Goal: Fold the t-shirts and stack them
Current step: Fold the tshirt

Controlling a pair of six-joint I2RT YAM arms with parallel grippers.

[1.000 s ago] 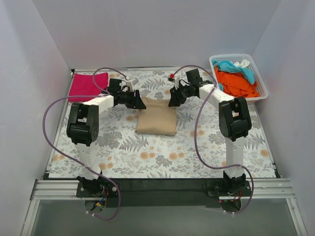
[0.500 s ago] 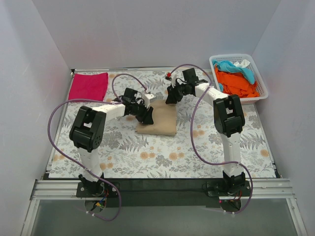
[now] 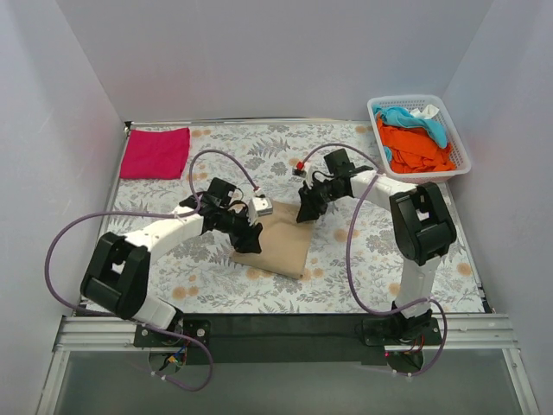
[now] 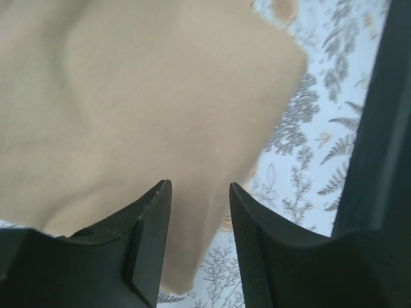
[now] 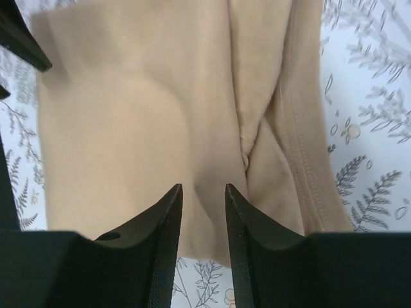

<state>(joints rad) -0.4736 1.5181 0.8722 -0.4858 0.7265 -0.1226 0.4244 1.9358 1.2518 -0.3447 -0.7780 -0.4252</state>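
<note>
The folded tan t-shirt [image 3: 281, 246] lies skewed on the flowered tabletop, near the middle. My left gripper [image 3: 251, 238] is part open over its left edge, and my right gripper [image 3: 304, 210] is part open over its far right corner. In the left wrist view the tan t-shirt [image 4: 160, 96] lies beyond the parted fingers of the left gripper [image 4: 200, 186]. In the right wrist view the folded layers of the tan t-shirt [image 5: 128, 115] lie beyond the parted fingers of the right gripper [image 5: 203, 187]. A folded magenta-pink t-shirt [image 3: 155, 152] lies flat at the far left corner.
A white lattice basket [image 3: 415, 98] at the far right holds a crumpled orange t-shirt [image 3: 415, 147] and a light blue t-shirt [image 3: 404, 116]. Purple cables loop over both arms. White walls close in the table on three sides.
Both grippers have come toward the near edge with the tan t-shirt between them. The shirt has slid nearer and turned askew. The left arm has swung lower and further left.
</note>
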